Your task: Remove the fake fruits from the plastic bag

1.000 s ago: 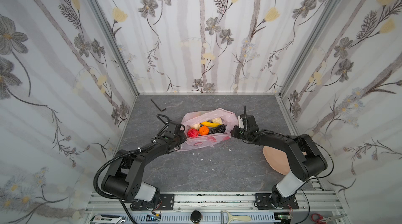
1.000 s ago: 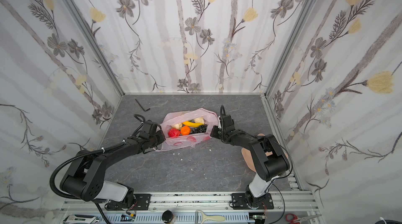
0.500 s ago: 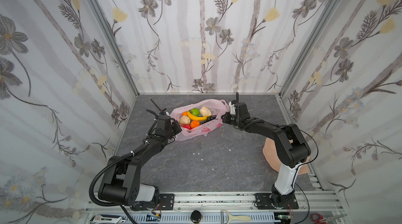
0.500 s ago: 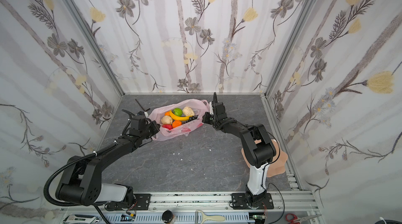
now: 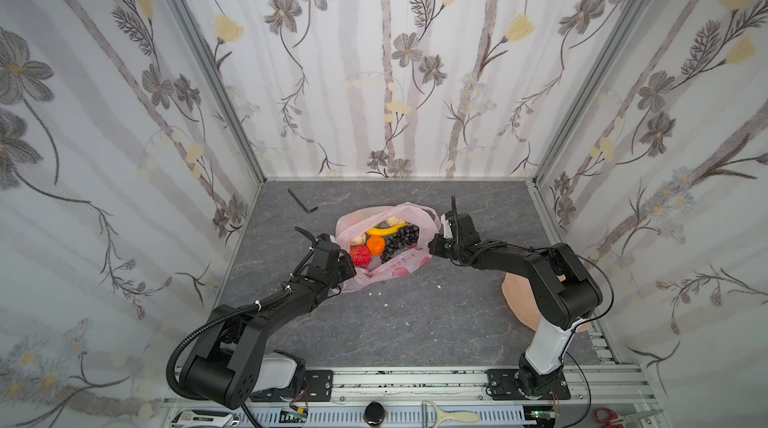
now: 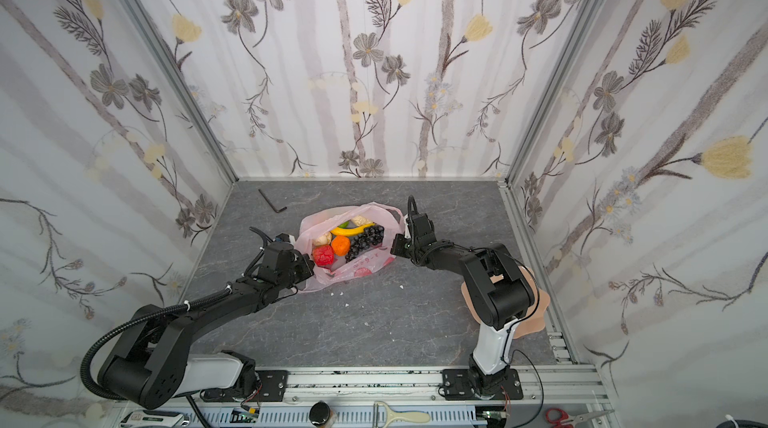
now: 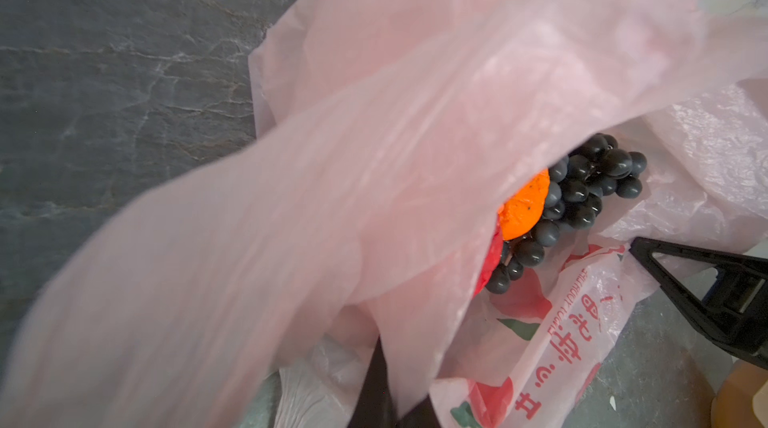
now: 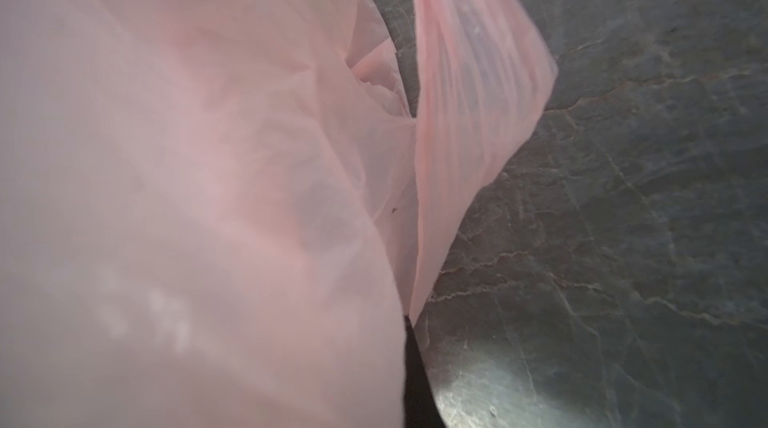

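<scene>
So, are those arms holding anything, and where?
Yes, the thin pale-pink plastic bag: the left gripper pinches the left edge of its mouth, the right gripper the right edge, both shut.

Fake fruits (image 5: pixel 376 245) in plastic bag (image 5: pixel 401 271), between left pincer (image 5: pixel 347 269) and right pincer (image 5: pixel 433 245)

You face a robotics lab booth: floral-wallpapered wall panels (image 5: pixel 374 73), slotted aluminium base rail (image 5: pixel 415 382), grey marbled surface (image 5: pixel 395 322).

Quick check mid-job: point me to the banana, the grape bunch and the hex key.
banana (image 5: pixel 384 232): in a top view, middle of its yellow curve.
grape bunch (image 5: pixel 399 240): in a top view, centre of the dark cluster.
hex key (image 5: pixel 298 200): in a top view, midway along its long arm.
</scene>
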You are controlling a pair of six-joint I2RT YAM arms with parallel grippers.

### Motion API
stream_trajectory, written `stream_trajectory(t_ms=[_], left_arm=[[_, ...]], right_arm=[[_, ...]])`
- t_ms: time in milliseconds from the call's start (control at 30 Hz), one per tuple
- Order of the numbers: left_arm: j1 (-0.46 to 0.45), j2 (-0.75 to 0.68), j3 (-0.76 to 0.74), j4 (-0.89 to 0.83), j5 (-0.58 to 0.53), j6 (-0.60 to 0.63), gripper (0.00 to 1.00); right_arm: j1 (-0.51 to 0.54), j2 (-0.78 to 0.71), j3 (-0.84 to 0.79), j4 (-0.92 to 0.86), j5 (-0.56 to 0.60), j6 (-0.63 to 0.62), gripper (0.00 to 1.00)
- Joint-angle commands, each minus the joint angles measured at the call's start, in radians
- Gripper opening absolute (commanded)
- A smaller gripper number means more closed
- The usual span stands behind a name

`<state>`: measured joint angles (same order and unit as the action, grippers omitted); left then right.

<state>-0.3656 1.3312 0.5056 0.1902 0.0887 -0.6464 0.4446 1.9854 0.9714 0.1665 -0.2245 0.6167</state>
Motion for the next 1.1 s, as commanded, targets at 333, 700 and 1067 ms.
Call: stream_trajectory(t_ms=[333,700,1067], left_arm=[[-0.001,-0.032,0.004,0.029,-0.039,0.031,0.0],[-0.001,-0.096,-0.039,0.073,-0.06,0.064,0.0],[-0.001,-0.133,-0.097,0.118,-0.089,0.095,0.0]], right_arm=[[0.0,-0.182,0.0,-0.251,0.121,-0.029,0.75],[-0.028,-0.601,-0.071,-0.655,0.371,-0.091,1.0],[-0.275,-0.787,-0.11,-0.853,0.468,-0.098,1.0]])
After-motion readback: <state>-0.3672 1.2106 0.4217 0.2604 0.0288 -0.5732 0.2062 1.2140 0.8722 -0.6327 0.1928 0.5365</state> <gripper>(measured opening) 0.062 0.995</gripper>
